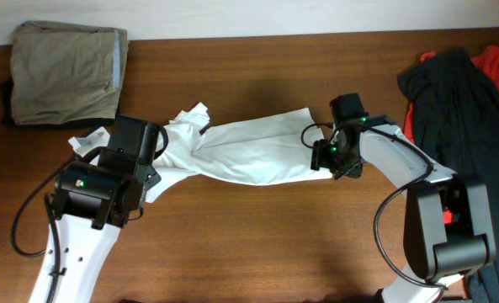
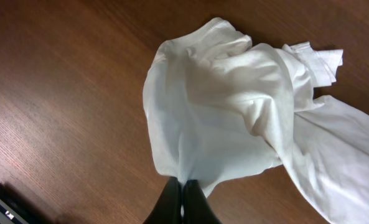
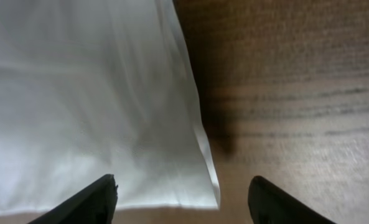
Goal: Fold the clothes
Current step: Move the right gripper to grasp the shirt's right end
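A white garment (image 1: 249, 150) lies stretched across the middle of the wooden table. My left gripper (image 2: 183, 185) is shut on a bunched edge of the white garment (image 2: 234, 118) at its left end; in the overhead view the left arm (image 1: 114, 172) covers that end. My right gripper (image 3: 183, 193) is open just above the garment's right corner (image 3: 172, 186), one finger over the cloth and one over bare wood. In the overhead view the right gripper (image 1: 326, 158) sits at the garment's right edge.
A folded khaki garment (image 1: 66, 71) lies at the back left on a dark item. A pile of black and red clothes (image 1: 464, 88) lies at the right edge. The table (image 1: 257, 244) is brown wood.
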`<move>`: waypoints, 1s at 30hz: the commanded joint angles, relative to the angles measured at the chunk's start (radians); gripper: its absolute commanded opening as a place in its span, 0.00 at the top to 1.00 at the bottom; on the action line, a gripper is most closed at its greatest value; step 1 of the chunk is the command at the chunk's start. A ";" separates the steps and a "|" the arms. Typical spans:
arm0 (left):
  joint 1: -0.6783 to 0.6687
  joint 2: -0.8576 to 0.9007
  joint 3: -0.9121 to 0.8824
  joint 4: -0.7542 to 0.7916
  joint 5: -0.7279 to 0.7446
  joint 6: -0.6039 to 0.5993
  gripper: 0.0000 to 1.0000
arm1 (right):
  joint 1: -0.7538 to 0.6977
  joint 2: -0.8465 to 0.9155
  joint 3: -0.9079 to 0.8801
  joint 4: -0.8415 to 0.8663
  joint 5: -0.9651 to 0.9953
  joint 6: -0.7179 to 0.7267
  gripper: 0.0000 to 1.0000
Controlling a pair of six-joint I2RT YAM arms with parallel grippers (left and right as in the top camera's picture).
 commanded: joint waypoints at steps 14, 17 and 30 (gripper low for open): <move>0.000 0.016 -0.010 0.006 -0.016 0.008 0.99 | 0.004 -0.266 0.072 -0.049 0.002 0.005 0.96; 0.000 0.023 -0.010 0.014 -0.016 0.008 0.99 | 0.004 -0.410 0.114 -0.044 0.002 0.005 0.96; 0.000 0.002 -0.010 0.025 -0.015 0.008 0.99 | 0.004 -0.181 0.129 0.001 0.037 0.035 0.96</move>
